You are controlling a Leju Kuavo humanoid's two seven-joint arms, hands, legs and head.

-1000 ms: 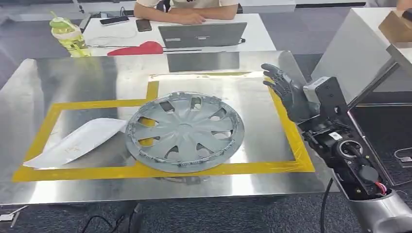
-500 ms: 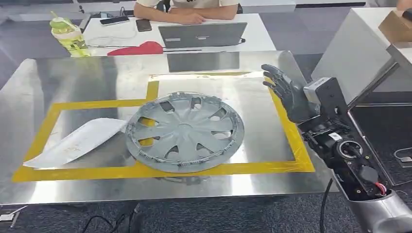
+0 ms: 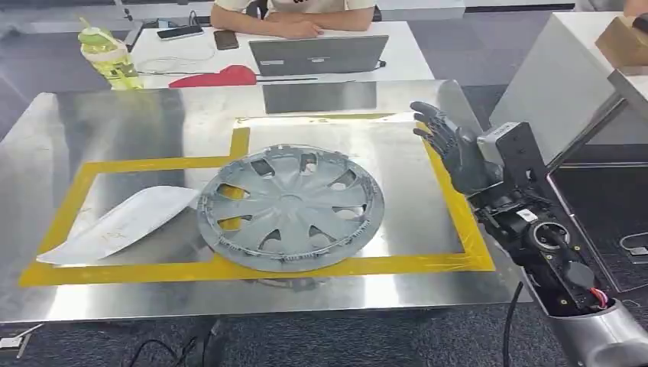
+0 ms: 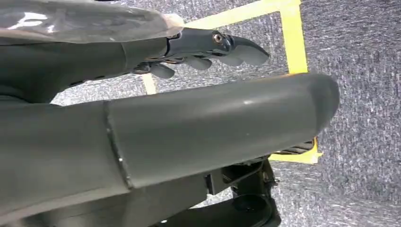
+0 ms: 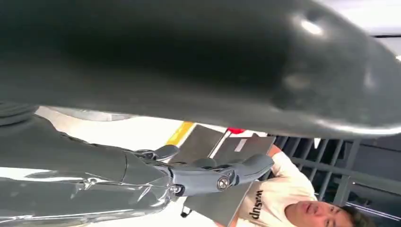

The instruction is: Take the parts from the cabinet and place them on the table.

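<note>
Change: pretty much nothing moved vs the earlier frames; right hand (image 3: 452,145) stayed raised over the table's right edge, maybe drifted a hair, parts didn't budge.
Bottle: green-capped drink bottle (image 3: 107,55) stood far left on the white desk behind, well apart from the action.
White part: flat white panel (image 3: 122,223) lay on the steel table (image 3: 46,138), inside the yellow tape outline (image 3: 238,143), its right tip touching or tucked just under the hubcap, couldn't tell which.
Hubcap: grey wheel cover (image 3: 290,206) lay flat, mid-table, inside the tape, its near rim over the front strip. So looked already placed.
Handling: prob light, thin plastic w/ some flex, smooth face = slippery. Best hold imo was the rim or thru a spoke slot; clip tabs round the edge looked snappable.
Laptop: grey laptop (image 3: 318,53) sat behind the table, a person at the desk.
Right hand: fingers apart, mostly straight, holding nothing, off to the right of the hubcap, not touching.
Left hand: left hand (image 4: 208,47) hung down by the floor, fingers loosely extended, nothing in it afaict.
</note>
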